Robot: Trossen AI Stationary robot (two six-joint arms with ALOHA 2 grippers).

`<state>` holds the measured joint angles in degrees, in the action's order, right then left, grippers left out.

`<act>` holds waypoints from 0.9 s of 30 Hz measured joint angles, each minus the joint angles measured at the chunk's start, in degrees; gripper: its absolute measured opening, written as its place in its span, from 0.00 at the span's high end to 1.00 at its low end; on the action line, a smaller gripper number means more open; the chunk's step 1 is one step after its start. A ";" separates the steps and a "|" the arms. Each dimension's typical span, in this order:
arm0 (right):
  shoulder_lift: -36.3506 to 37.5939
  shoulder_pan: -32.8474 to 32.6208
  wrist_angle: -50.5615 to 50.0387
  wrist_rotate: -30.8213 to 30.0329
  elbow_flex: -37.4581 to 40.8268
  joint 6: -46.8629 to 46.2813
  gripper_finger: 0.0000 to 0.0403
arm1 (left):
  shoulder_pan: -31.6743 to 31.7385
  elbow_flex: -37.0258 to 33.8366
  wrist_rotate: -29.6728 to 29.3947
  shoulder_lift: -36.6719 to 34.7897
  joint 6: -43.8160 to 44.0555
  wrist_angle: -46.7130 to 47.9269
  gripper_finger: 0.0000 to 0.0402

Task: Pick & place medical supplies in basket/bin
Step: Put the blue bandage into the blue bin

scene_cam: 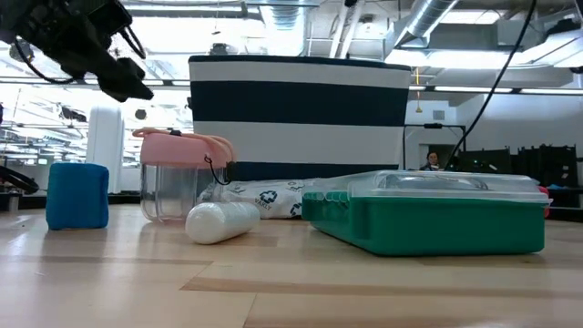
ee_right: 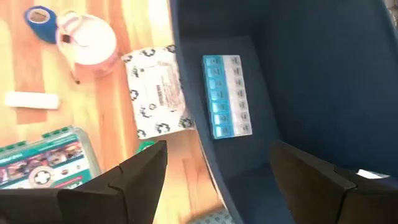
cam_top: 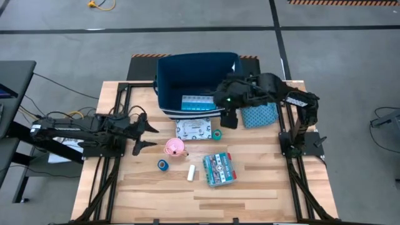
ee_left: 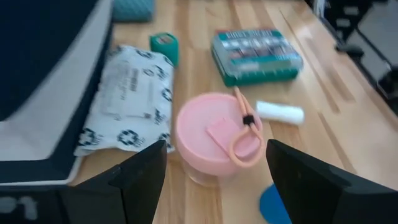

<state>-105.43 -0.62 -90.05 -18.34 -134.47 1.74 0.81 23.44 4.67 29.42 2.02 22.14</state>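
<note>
One pill organizer (cam_top: 197, 103) lay in the bin (cam_top: 167, 80). Beside the bin sat seven items: packet (cam_top: 194, 129), blue patterned pouch, green roll (cam_top: 217, 134), pink cup (cam_top: 175, 147), blue roll (cam_top: 162, 165), white stick (cam_top: 191, 173), teal box (cam_top: 219, 169). The left end effector (cam_top: 150, 135) by the cup and the right end effector (cam_top: 229, 120) over the bin's edge were both spread.

floor (cam_top: 187, 15): grey concrete, dark seams, striped hazard tape at far edge | bench (cam_top: 250, 194): pale wood planks on a black frame | dark side table (cam_top: 12, 75) at left edge | ceiling (scene_cam: 301, 23): exposed ducts and pipes, bright strip lights | white column (scene_cam: 103, 137) at left | hanging cable (scene_cam: 496, 73)
</note>
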 joint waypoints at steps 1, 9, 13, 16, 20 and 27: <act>-0.28 -0.34 0.05 -0.06 -0.07 -0.30 0.32 | -0.34 0.00 0.46 1.05 -0.61 -0.14 0.34; -0.53 -0.81 0.03 0.02 -0.01 -3.20 0.32 | -3.19 0.02 2.59 4.72 -0.81 -0.76 0.34; -0.63 -1.34 0.03 0.26 0.01 -4.27 0.32 | -5.88 0.02 3.24 4.69 2.52 1.43 0.34; -0.63 -1.83 0.04 0.27 0.01 -4.35 0.32 | -8.82 0.02 4.08 4.72 5.89 2.71 0.34; -0.63 -2.63 0.03 0.26 0.01 -4.37 0.32 | -13.39 0.02 3.56 4.73 8.39 3.48 0.34; -0.63 -3.35 0.03 0.25 0.01 -4.37 0.32 | -19.46 0.04 -0.76 8.52 8.79 3.93 0.34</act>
<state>-106.06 -3.98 -90.02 -18.09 -134.45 -2.63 -18.65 23.49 3.91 37.94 10.81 26.07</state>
